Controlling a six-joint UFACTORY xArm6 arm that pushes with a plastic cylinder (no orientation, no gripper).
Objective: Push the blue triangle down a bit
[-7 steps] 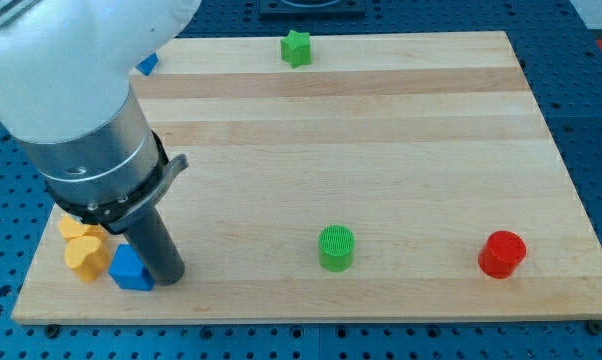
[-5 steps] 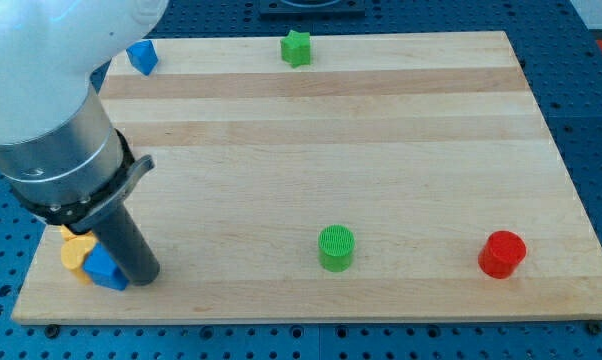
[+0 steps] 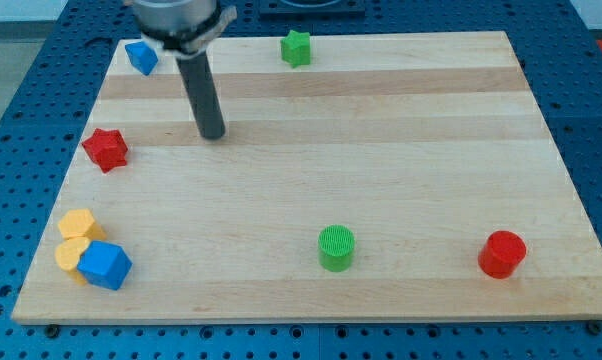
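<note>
The blue triangle (image 3: 140, 57) sits at the board's top left corner. My tip (image 3: 212, 134) rests on the board below and to the right of it, clearly apart from it. A red star (image 3: 106, 149) lies to the left of my tip. A blue block (image 3: 105, 265) sits at the bottom left, touching two yellow blocks (image 3: 75, 240).
A green star (image 3: 296, 47) is at the top middle edge. A green cylinder (image 3: 335, 247) stands at the bottom middle and a red cylinder (image 3: 502, 253) at the bottom right. The wooden board (image 3: 381, 130) ends close to the left-hand blocks.
The arm has swung from the bottom left up to the top left, uncovering the red star and yellow blocks. The blue block at the bottom left shifted slightly left against the yellow ones.
</note>
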